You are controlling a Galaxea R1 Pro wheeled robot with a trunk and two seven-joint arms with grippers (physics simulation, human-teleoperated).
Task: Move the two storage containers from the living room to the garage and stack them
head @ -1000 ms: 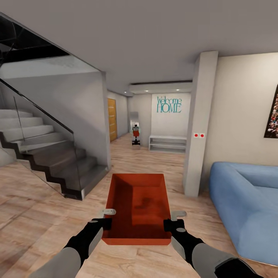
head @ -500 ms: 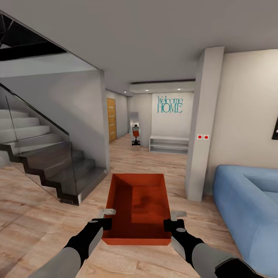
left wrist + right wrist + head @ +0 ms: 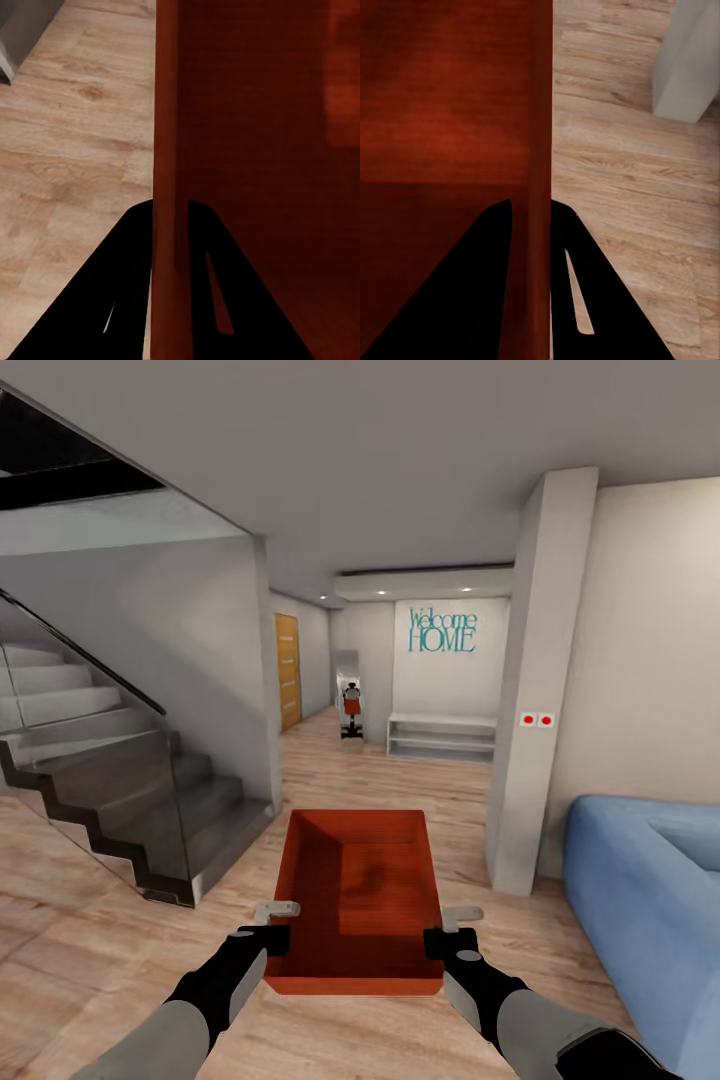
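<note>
Wall lettering [image 3: 440, 631]: "Welcome HOME", teal, two lines
Stands on: white far wall [image 3: 445, 680] above a low shelf [image 3: 441, 737]

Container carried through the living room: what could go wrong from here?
Each gripper, left and right, pinches only a thin side wall of the container; a jolt could let it slip or tilt. The way ahead narrows between the stairs and the pillar, so drifting sideways risks a bump.
</note>
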